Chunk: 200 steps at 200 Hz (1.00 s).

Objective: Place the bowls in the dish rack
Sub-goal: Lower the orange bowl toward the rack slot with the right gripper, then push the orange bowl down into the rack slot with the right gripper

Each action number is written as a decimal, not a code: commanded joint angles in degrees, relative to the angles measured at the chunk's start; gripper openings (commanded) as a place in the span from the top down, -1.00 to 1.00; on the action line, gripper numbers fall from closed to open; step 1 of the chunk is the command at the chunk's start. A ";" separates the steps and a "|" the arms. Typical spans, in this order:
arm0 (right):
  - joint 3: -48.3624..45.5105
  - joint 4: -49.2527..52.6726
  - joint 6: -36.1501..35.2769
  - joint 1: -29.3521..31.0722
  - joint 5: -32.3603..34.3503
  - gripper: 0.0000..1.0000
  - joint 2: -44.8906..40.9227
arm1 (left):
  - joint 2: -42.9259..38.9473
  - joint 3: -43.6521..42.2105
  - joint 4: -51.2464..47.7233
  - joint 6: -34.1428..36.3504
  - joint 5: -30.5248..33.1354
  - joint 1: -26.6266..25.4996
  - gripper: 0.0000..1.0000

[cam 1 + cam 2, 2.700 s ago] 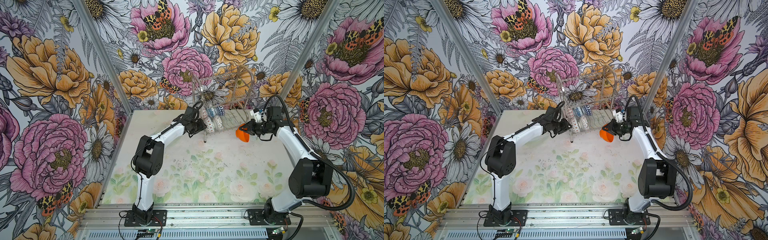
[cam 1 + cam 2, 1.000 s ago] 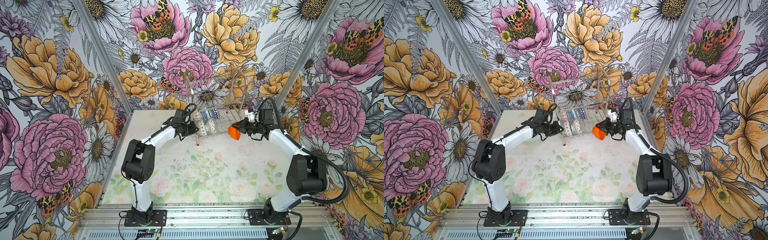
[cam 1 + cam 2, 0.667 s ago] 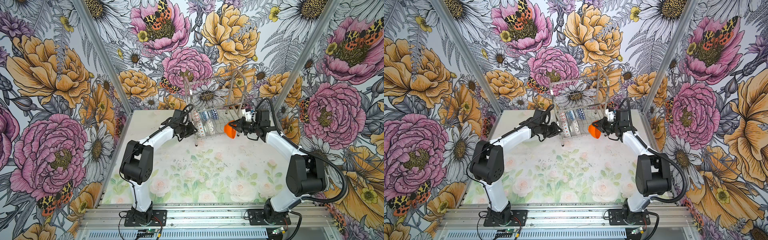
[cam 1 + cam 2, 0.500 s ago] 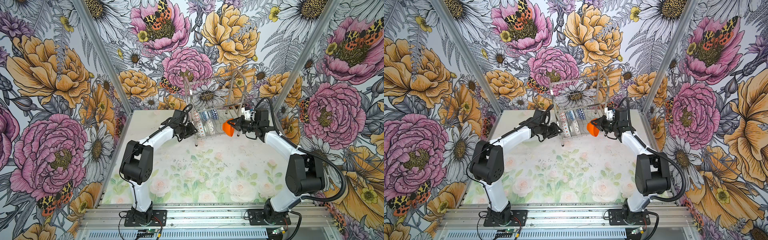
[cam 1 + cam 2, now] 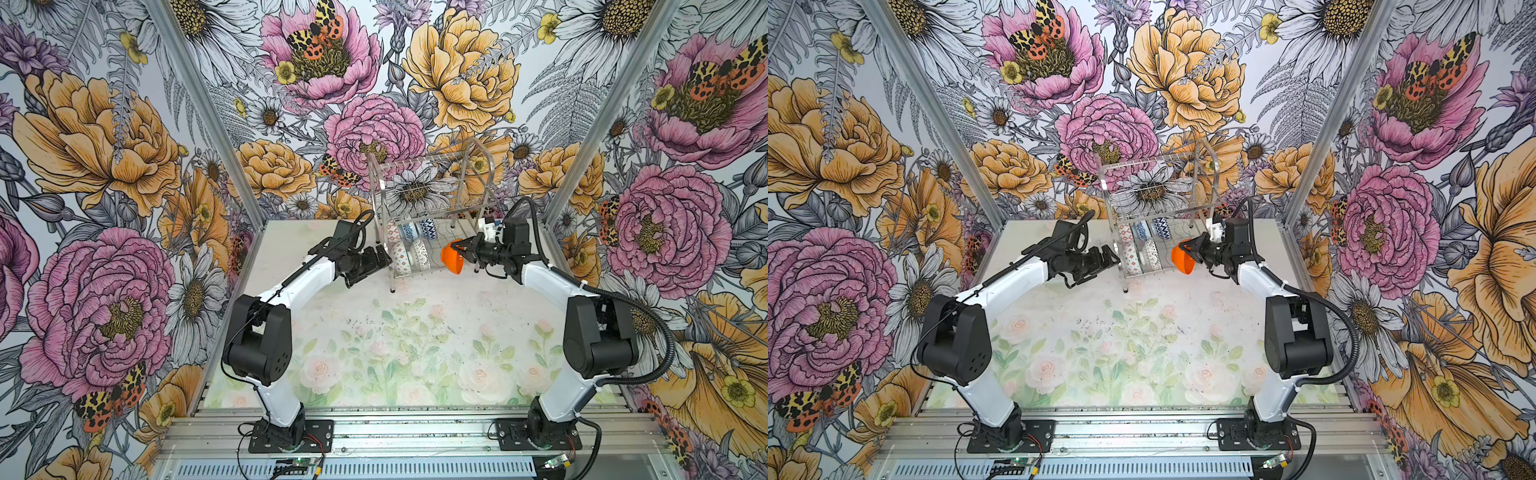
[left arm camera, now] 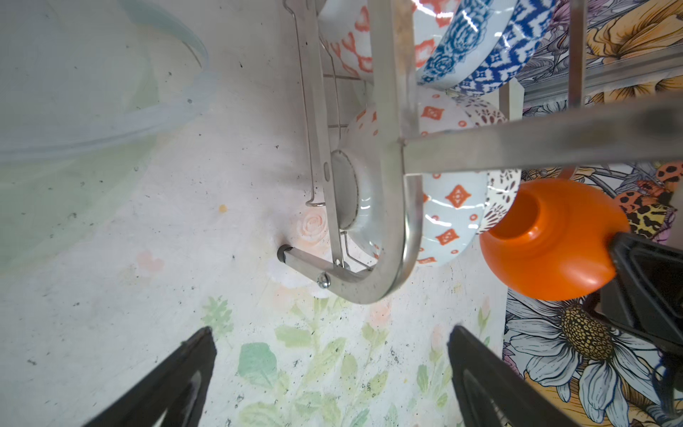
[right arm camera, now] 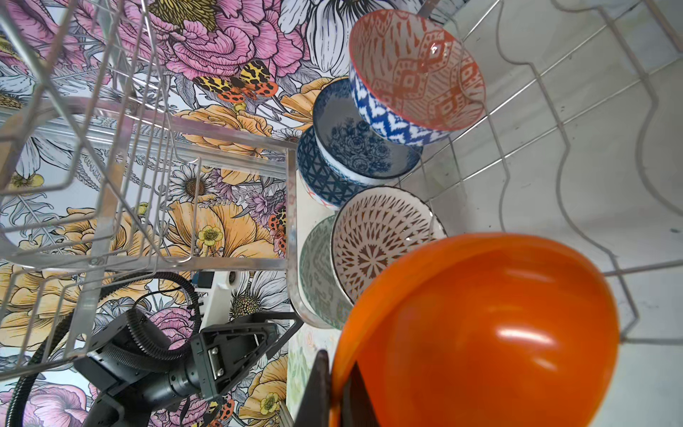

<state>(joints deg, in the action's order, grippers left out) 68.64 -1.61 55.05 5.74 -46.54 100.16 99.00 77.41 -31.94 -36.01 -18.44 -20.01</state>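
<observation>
The steel dish rack (image 5: pixel 471 174) (image 5: pixel 1200 166) stands at the table's back. Several patterned bowls stand on edge in its lower tier: an orange-white one (image 6: pixel 451 207), a black-and-white one (image 7: pixel 380 240), a grey-green one (image 7: pixel 318 273) and two blue ones (image 7: pixel 354 148) (image 7: pixel 391 125). My right gripper (image 5: pixel 463 250) (image 7: pixel 338 392) is shut on the rim of the plain orange bowl (image 5: pixel 452 258) (image 5: pixel 1182 259) (image 7: pixel 480 332), holding it tilted over the lower tier's wires, beside the black-and-white bowl. My left gripper (image 5: pixel 384 259) (image 6: pixel 330 331) is open and empty, just off the rack's left end frame (image 6: pixel 391 185).
The rack's upper tier (image 7: pixel 111 155) holds nothing. Flowered walls (image 5: pixel 124 166) close in the table on three sides, close behind the rack. The flower-printed tabletop (image 5: pixel 395 340) stretches in front of the rack between the two arm bases.
My left gripper has opened next to the rack's end frame. My right arm has carried the orange bowl leftward, in over the lower tier. The rack shifted a little left before that.
</observation>
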 commanded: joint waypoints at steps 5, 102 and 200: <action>3.67 -2.95 0.15 0.82 -0.31 1.00 1.71 | -3.09 -1.29 -0.20 1.28 1.46 -0.46 -0.97; 5.89 -12.17 6.64 2.39 -2.31 1.00 6.97 | -2.19 0.55 -0.22 1.75 0.89 -2.47 -0.97; 7.69 -21.26 11.70 3.67 -1.61 1.00 14.11 | -0.22 2.93 -1.02 1.63 0.48 -3.71 -0.97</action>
<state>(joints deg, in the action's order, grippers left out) 73.80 -18.70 65.82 8.62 -47.83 113.23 98.13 78.35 -32.42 -35.42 -18.41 -23.40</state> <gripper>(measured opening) 0.072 0.986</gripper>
